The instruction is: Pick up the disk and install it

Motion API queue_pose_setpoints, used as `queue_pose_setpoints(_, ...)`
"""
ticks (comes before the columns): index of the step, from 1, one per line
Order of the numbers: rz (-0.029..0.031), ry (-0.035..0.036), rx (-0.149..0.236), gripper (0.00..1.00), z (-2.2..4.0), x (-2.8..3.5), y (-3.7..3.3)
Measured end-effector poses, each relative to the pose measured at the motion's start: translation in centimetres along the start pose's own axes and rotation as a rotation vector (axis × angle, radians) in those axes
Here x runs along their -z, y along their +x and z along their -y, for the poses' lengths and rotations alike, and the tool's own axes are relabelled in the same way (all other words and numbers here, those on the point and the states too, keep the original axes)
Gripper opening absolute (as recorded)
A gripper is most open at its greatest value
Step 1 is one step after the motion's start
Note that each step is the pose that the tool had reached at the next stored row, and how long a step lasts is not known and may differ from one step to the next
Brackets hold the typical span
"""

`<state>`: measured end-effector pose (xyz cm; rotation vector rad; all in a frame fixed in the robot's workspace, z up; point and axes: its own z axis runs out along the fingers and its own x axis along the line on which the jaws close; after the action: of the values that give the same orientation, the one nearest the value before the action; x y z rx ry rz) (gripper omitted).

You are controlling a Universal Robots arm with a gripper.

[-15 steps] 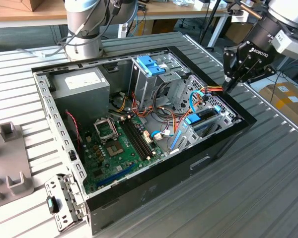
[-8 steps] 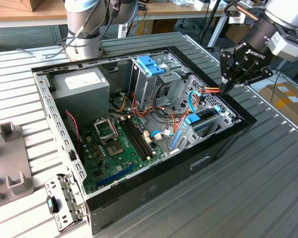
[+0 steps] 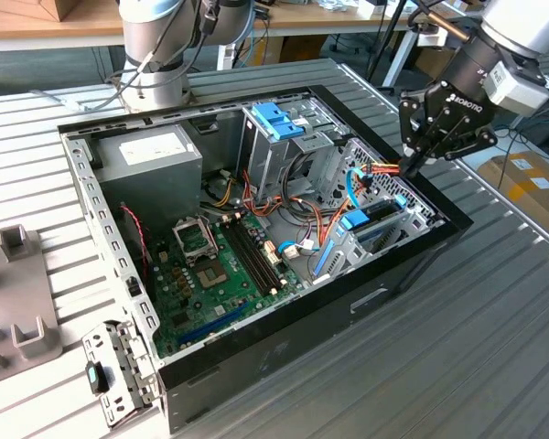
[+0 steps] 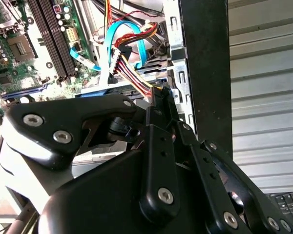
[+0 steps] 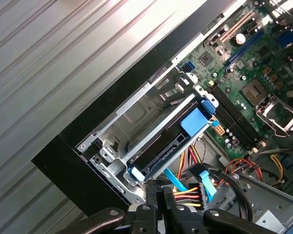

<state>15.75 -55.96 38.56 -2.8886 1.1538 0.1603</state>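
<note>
gripper (image 3: 412, 166): fingers seen pressed together, seemingly pinching coloured wires (image 5: 185, 192) | disk (image 5: 173, 141): seated in metal bay (image 5: 136, 114) by computer case (image 3: 412, 261) wall, far end hidden | room: wall and cables found close around fingertips

The gripper (image 4: 158, 97) body blocks much of the second wrist view; its fingertips vanish among the cables (image 4: 136, 80). The disk (image 3: 377, 218) sits largely hidden inside its bay (image 3: 412, 212) in the exterior view.
</note>
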Motion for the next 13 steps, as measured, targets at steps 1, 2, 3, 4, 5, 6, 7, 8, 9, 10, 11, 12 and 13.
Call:
queue_pose_setpoints(1,0.0001,0.0005,-0.005,0.17,-0.05,-0.03,-0.05)
queue_pose_setpoints(2,0.0001,0.0011,-0.010,0.17,-0.12,-0.06,-0.12)
queue_pose_setpoints(3,0.0002,0.0017,-0.016,0.17,-0.20,-0.09,-0.20)
queue_pose_setpoints(4,0.0003,0.0021,-0.020,0.17,-0.25,-0.12,-0.25)
queue_pose_setpoints(5,0.0004,0.0028,-0.026,0.17,-0.35,-0.16,-0.35)
queue_pose_setpoints(6,0.0004,0.0034,-0.032,0.17,-0.44,-0.19,-0.45)
queue_pose_setpoints(7,0.0005,0.0038,-0.036,0.17,-0.50,-0.22,-0.51)
queue_pose_setpoints(8,0.0006,0.0044,-0.041,0.17,-0.59,-0.26,-0.60)
queue_pose_setpoints(9,0.0006,0.0048,-0.045,0.17,-0.65,-0.28,-0.66)
queue_pose_setpoints(10,0.0007,0.0051,-0.048,0.17,-0.71,-0.31,-0.72)
queue_pose_setpoints(11,0.0007,0.0057,-0.054,0.17,-0.80,-0.34,-0.81)
queue_pose_setpoints(12,0.0009,0.0065,-0.060,0.17,-0.91,-0.39,-0.92)
queue_pose_setpoints(13,0.0009,0.0070,-0.065,0.17,-0.98,-0.42,-1.00)
